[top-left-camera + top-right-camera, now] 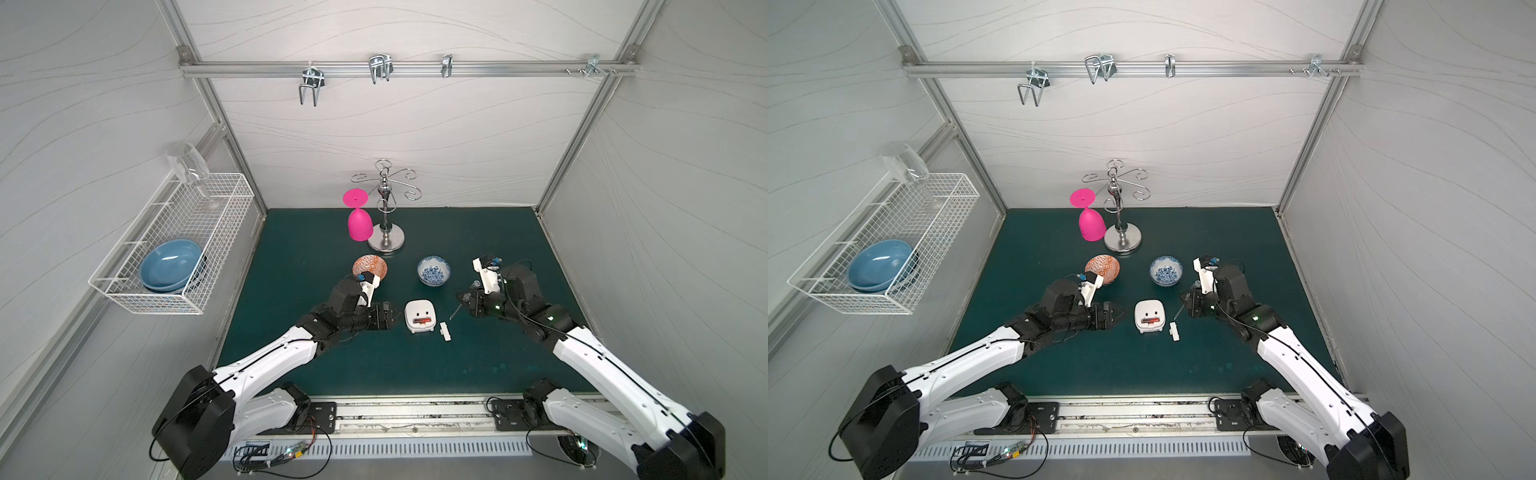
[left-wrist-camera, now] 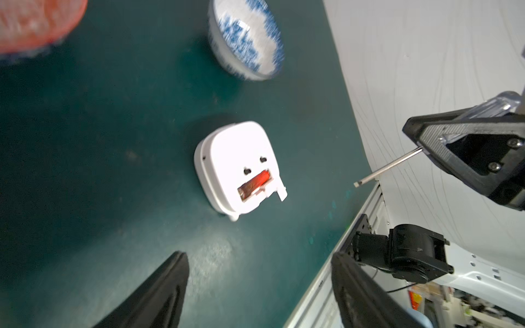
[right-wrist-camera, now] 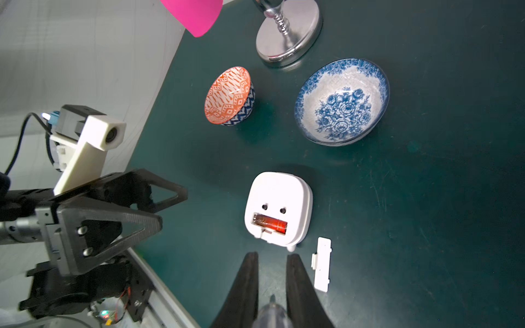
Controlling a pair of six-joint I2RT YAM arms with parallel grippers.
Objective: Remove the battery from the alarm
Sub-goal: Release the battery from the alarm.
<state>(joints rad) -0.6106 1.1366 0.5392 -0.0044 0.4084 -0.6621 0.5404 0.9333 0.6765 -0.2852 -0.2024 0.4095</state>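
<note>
Left gripper (image 2: 258, 257) hung open-fingered & empty at 9 o'clock of alarm (image 3: 278, 193), right gripper (image 3: 272, 257) clenched screwdriver (image 2: 389, 166) at 3 o'clock; best bet prob. was levering battery (image 3: 271, 224) up gently by one end.

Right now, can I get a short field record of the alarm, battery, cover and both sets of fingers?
alarm: small white rounded-square plastic clock, face down on the green mat, back compartment open
battery: tiny red cylinder, seated in that compartment
cover: small white rectangular plastic piece, on the mat beside the alarm
left fingers: open, empty, beside the alarm
right fingers: shut on the clear-handled thin metal screwdriver, clear of the alarm
</note>
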